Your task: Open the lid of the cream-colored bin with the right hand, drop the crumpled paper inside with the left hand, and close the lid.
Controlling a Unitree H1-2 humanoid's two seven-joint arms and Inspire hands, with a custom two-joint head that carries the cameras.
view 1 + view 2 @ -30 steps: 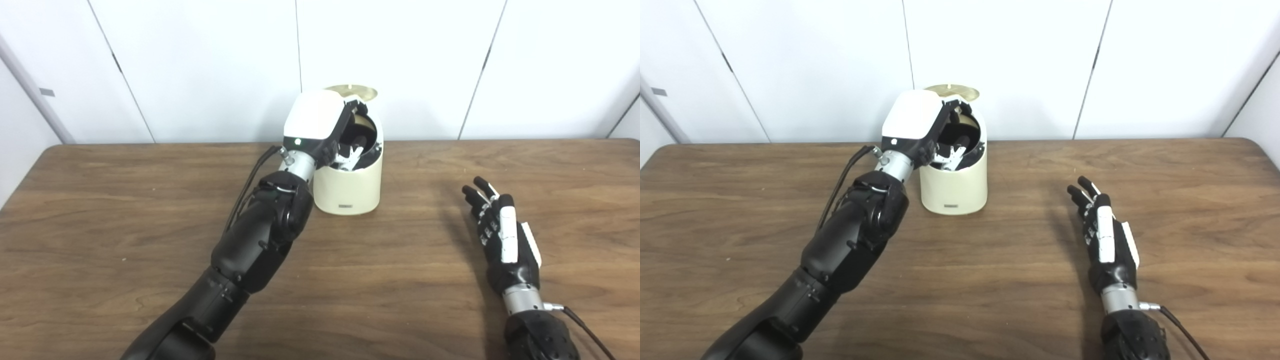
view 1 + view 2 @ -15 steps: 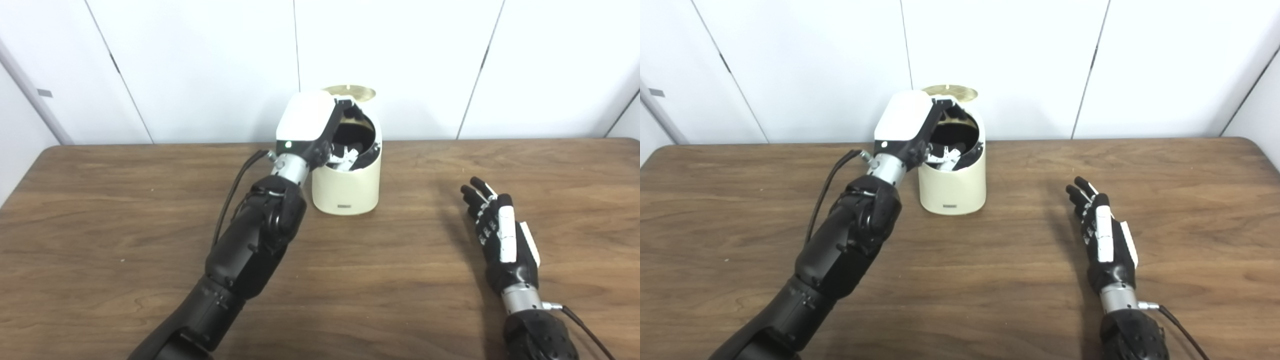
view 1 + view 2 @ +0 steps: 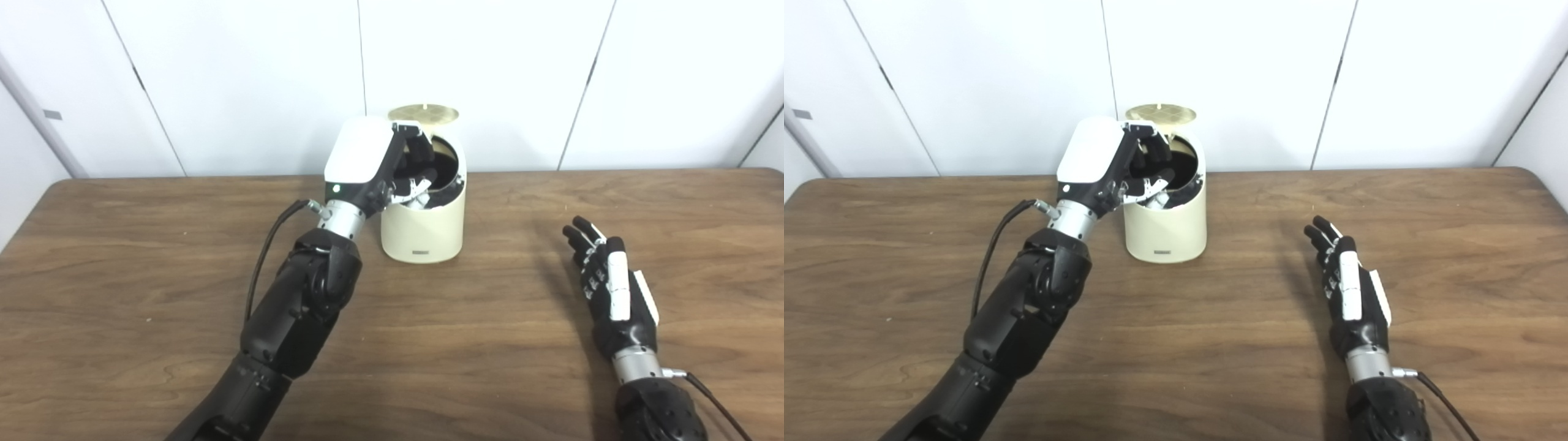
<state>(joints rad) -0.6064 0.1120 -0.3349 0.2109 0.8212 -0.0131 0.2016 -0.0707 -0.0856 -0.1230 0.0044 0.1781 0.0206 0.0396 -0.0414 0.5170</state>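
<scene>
**Left hand at the mouth of the open bin, right hand idle over the desk**

Left eye view: the cream-colored bin [image 3: 422, 226] stands at the far middle of the wooden desk [image 3: 122, 257], near the white wall. Its lid [image 3: 422, 113] is raised upright at the back, leaving the dark opening exposed. The left hand [image 3: 380, 168] is held at the bin's left rim, its white back turned toward the camera and its dark fingers [image 3: 419, 150] reaching over the opening. The white thumb [image 3: 418, 188] shows just inside the rim, under the fingers; whether the hand grips the crumpled paper or has let go cannot be told. The right hand [image 3: 609, 288] lies well apart to the right, low over the desk, holding nothing with fingers stretched out and slightly spread.

Right eye view: the same layout, with the fingers [image 3: 1151, 153] curled over the opening and the white thumb [image 3: 1151, 191] at the near-left inside edge.
</scene>
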